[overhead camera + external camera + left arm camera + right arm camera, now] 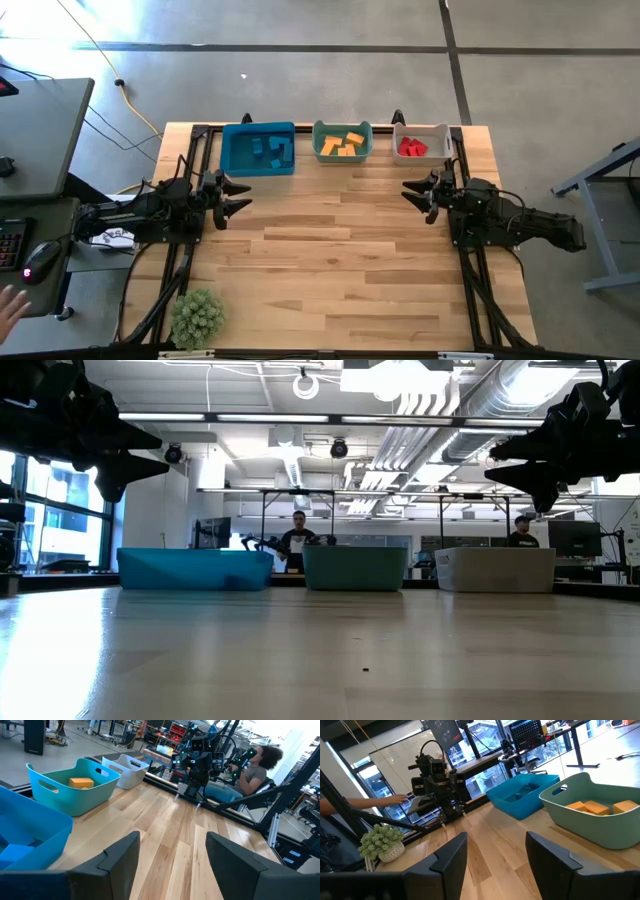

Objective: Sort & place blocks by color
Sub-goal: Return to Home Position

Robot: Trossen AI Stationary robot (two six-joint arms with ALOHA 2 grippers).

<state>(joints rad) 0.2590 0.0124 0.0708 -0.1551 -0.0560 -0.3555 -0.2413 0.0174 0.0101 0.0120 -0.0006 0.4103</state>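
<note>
The left arm [140, 215] lies low along the left edge of the table [340, 270], stretched level and pointing right. The left gripper [243, 197] hangs above the wood just on the near side of the blue bin [235, 160], its jaws apart.

Three bins stand in a row along the table's far edge. The blue bin, leftmost, holds the blue blocks [272, 151], clustered right of its middle; their long axes cannot be told from above. The teal bin [343, 124], in the centre, holds the orange blocks [343, 146]. They lie flat at mixed angles, some touching. The white bin [438, 148], rightmost, holds the red blocks [411, 148], bunched toward its left side and too small to show which way they point.

The right arm [520, 225] mirrors the left along the right edge, level and pointing left. The right gripper [412, 197] is raised off the table — just on the near side of the white bin — with its jaws apart.
</note>
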